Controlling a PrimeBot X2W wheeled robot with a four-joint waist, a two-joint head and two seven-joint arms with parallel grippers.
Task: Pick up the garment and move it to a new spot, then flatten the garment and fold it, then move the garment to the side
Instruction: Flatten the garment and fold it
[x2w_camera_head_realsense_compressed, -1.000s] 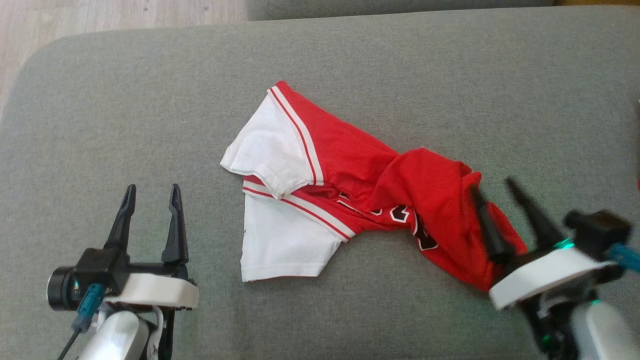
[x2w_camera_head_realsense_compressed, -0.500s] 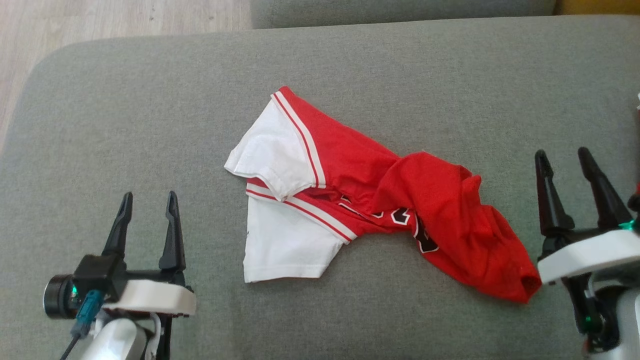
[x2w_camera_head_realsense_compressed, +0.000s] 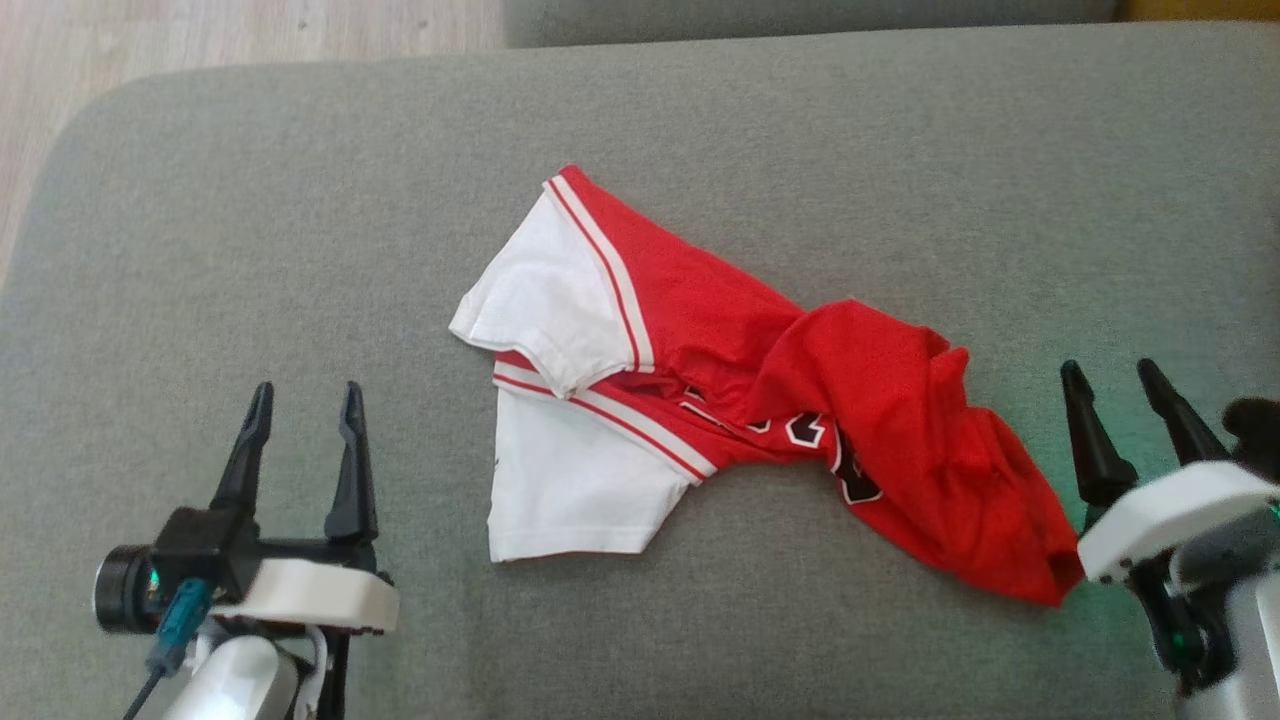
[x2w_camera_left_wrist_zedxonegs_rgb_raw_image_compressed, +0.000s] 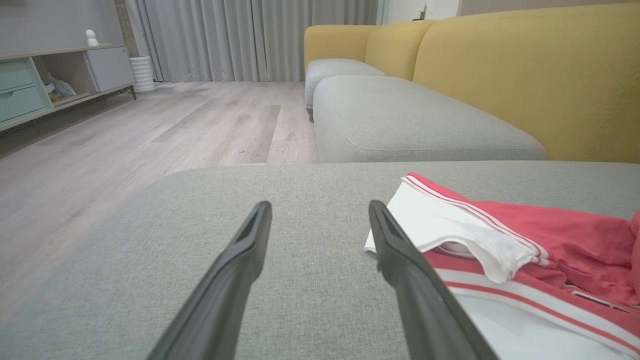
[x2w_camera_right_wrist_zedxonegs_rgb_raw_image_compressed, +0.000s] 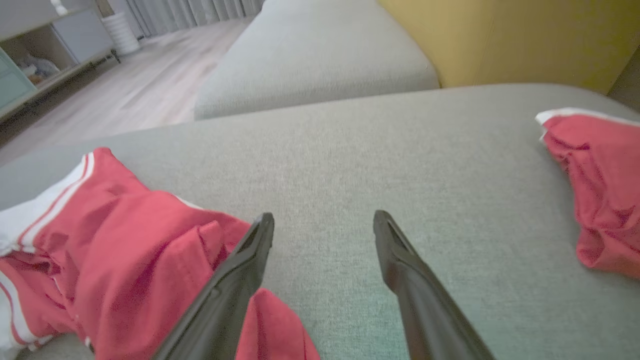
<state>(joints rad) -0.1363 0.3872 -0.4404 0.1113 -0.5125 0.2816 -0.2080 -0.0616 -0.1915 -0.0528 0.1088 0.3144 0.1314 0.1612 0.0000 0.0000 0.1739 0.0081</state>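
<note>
Right gripper (x2w_camera_head_realsense_compressed: 1110, 368) backed off the garment (x2w_camera_head_realsense_compressed: 850, 400) to lower right, fingers (x2w_camera_head_realsense_compressed: 1092, 440) released. Left gripper (x2w_camera_head_realsense_compressed: 306, 390) lower left, fingers spread, empty. Garment crumpled mid-frame on grey cushion (x2w_camera_head_realsense_compressed: 300, 200).

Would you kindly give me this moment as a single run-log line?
garment: crumpled on grey cushion | left gripper: open, empty | right gripper: open, empty, beside garment

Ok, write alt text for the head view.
A crumpled red-and-white jersey shirt lies on a grey fabric sofa cushion. The open left gripper sits apart at lower left; the open right gripper stands beside its red end.
</note>
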